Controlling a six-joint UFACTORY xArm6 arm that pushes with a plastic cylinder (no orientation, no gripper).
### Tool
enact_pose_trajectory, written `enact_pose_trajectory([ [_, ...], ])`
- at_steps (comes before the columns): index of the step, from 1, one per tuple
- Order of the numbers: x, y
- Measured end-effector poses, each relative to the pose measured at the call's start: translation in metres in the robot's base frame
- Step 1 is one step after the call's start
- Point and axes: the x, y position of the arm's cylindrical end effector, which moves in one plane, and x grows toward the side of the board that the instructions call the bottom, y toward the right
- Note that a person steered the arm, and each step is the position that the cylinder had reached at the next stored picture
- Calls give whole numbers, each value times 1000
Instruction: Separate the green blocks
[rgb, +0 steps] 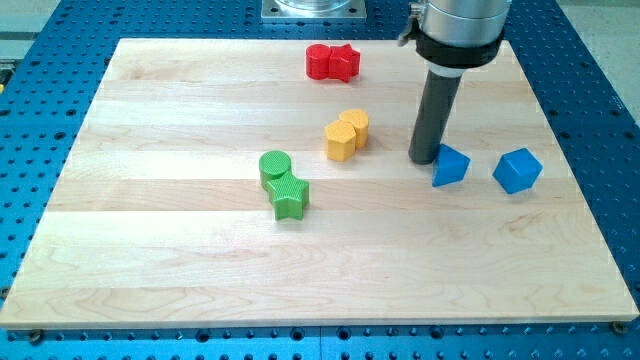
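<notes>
— Nearest the view's bottom?
— A green star-shaped block (290, 197) touching a green round cylinder block (275, 166) above it, mid wooden board (150, 260).
— And my tip (423, 159)?
— Well right of them, bare, grasping nothing, apparently touching a blue wedge-like block (450, 165).
— Farther?
— Two yellow blocks (346, 134), then two red ones (331, 62).

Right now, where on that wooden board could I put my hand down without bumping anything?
The whole strip along the view's bottom, below the green pair, is bare, as is the view's left side. It is crowded up the middle: green pair, yellow pair, red pair. My tip touches a blue block at right.
</notes>
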Motion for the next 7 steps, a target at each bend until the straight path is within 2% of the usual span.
enact_pose_trajectory([
  [2, 10, 3],
  [3, 18, -27],
  [4, 45, -33],
  [5, 93, -82],
  [6, 123, -164],
  [7, 122, -218],
])
